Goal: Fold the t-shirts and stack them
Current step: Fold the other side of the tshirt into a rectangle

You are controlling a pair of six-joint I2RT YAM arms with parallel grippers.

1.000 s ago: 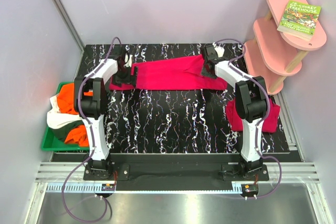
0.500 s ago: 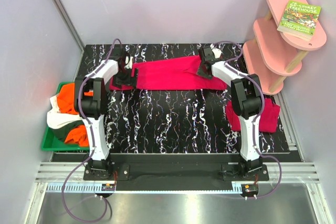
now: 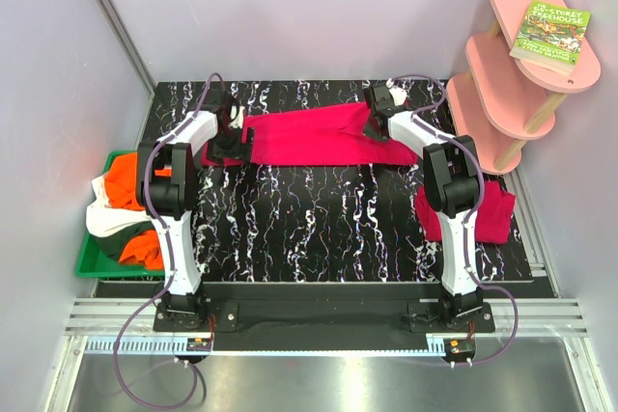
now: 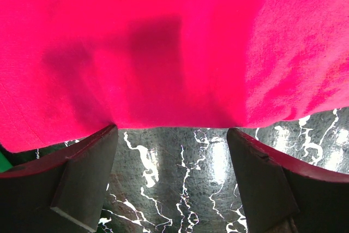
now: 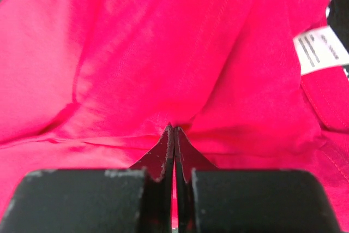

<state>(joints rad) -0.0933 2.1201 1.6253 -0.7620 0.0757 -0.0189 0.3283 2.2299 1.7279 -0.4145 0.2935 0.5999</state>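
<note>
A crimson-pink t-shirt (image 3: 309, 137) lies spread across the far part of the black marbled table (image 3: 328, 229). My left gripper (image 3: 230, 142) is at the shirt's left end. In the left wrist view, this gripper (image 4: 172, 130) stands open with its fingers wide apart at the hem of the shirt (image 4: 174, 42), and bare table shows between them. My right gripper (image 3: 379, 124) is at the shirt's right end. The right wrist view shows that gripper (image 5: 173, 128) shut on a pinched fold of the shirt (image 5: 163, 53), beside its white label (image 5: 319, 47).
A folded crimson-pink t-shirt (image 3: 494, 214) lies at the table's right edge behind the right arm. A green tray (image 3: 95, 262) left of the table holds orange (image 3: 124, 188) and white (image 3: 104, 217) t-shirts. A pink shelf (image 3: 512, 74) with a book (image 3: 550, 31) stands at the far right.
My right gripper has shifted slightly left along the shirt and closed on the cloth. The left gripper has stayed open in place.
</note>
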